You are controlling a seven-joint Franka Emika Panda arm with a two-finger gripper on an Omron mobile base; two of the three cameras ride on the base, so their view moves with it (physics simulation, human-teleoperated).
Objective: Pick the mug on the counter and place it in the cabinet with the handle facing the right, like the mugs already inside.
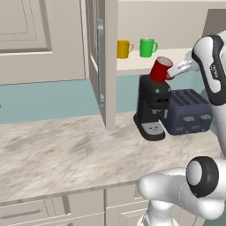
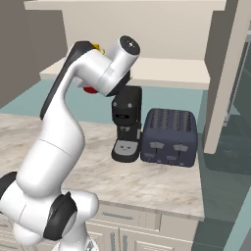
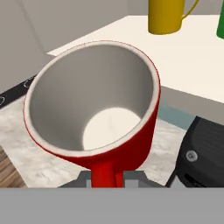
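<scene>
One red mug point(image 1: 160, 69) clamped by fingers point(image 1: 170, 75), one yellow mug point(image 1: 123, 49), one green mug point(image 1: 147, 47) on cabinet shelf point(image 1: 132, 65)

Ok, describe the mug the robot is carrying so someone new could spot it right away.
Find the open beige wall cabinet with its pale shelf; just below its front edge, above the black coffee machine, the tool holds a tilted glossy red mug. The shelf's glossy mugs are yellow and green.

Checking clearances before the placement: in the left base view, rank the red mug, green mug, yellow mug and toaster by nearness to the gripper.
1. Red mug, held in the gripper.
2. Green mug, on the shelf just above.
3. Yellow mug farther left and toaster below: the toaster is nearer.
</scene>
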